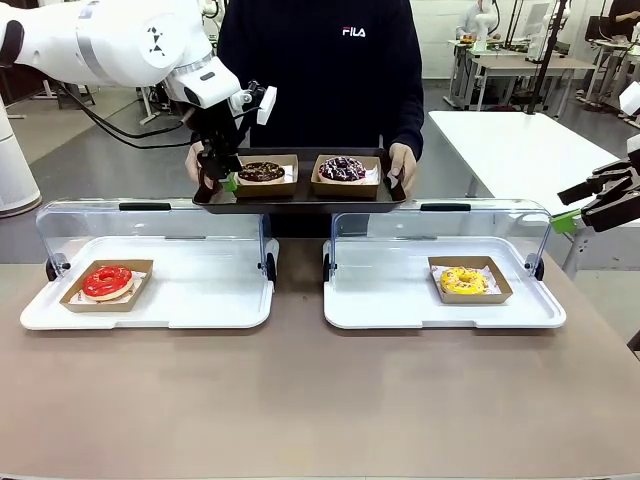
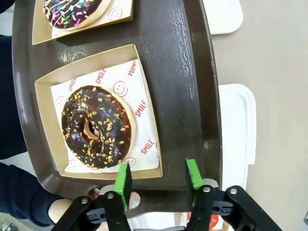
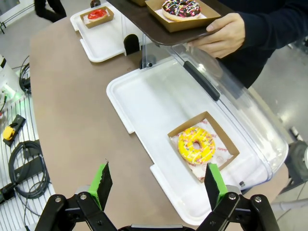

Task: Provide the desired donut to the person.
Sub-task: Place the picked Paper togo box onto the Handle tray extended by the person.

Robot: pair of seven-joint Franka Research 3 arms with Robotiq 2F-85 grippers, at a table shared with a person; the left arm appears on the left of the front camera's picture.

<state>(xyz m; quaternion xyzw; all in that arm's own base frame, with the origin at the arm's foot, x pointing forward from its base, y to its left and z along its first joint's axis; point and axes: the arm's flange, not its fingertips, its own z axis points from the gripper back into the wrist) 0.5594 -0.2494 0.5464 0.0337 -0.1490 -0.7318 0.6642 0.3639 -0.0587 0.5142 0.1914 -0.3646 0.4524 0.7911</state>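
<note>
Left hand point(image 2: 158, 179) and right hand point(image 3: 157, 184) open

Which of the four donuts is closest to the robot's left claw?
The chocolate donut with nut crumbs, at the tray's left end beside the left gripper. The sprinkled one sits farther along; the red and yellow donuts lie in the table's display cases.

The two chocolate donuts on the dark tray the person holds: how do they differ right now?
The chocolate donut with nut crumbs carries pale chopped bits; the chocolate donut with rainbow sprinkles carries coloured strands and white drizzle. The nut one sits at the dark brown tray's end by the open left gripper; the sprinkled one sits nearer the person's hand. Both rest in brown cardboard boats.
</note>
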